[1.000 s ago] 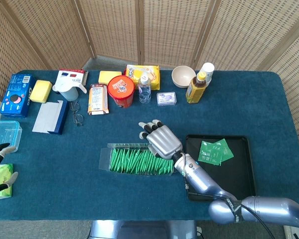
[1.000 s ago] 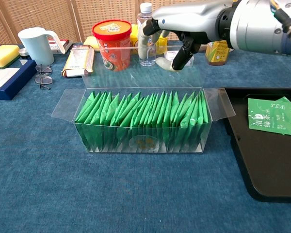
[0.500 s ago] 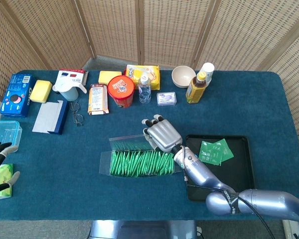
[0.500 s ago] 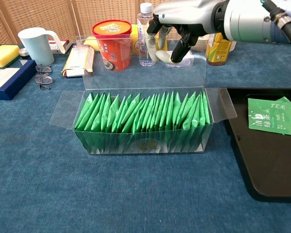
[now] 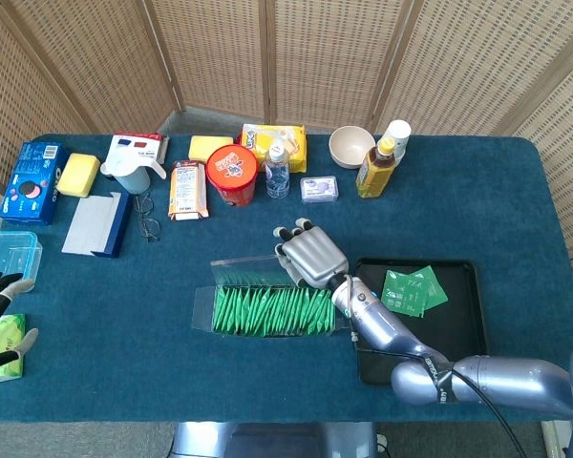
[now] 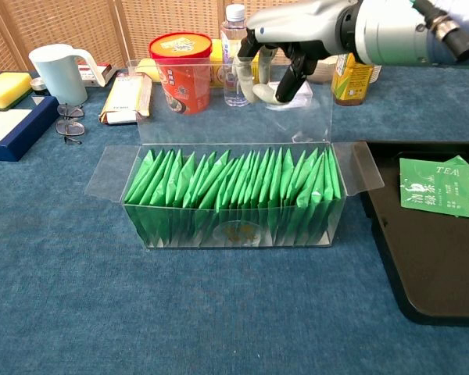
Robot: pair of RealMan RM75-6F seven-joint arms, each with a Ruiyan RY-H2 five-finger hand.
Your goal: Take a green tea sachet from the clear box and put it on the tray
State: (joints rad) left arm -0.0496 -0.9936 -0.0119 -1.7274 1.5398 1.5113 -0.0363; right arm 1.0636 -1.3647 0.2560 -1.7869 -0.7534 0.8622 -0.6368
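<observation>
The clear box [image 6: 230,199] stands mid-table, packed with a row of upright green tea sachets [image 6: 234,183]; the head view shows the box [image 5: 267,310] too. Its clear lid [image 6: 219,109] stands upright behind the row. My right hand [image 6: 285,51] hangs at the lid's upper right edge with its fingers curled down against it and no sachet in them; the head view shows that hand [image 5: 310,256] over the box's far right corner. The black tray [image 5: 458,334] lies right of the box and carries a few green sachets [image 5: 413,291]. My left hand [image 5: 0,310] hovers at the table's left edge, fingers spread, holding nothing.
Along the far edge stand a red tub [image 5: 231,174], a water bottle [image 5: 278,170], a tea bottle [image 5: 378,164], a bowl [image 5: 350,145], a white mug [image 5: 129,172] and snack boxes. A blue case [image 5: 95,224] and glasses [image 5: 149,219] lie far left, with a clear container [image 5: 8,256] near my left hand.
The lid has stayed upright behind the box as my right hand drew back toward the box. The box shifted slightly. The left hand stayed put.
</observation>
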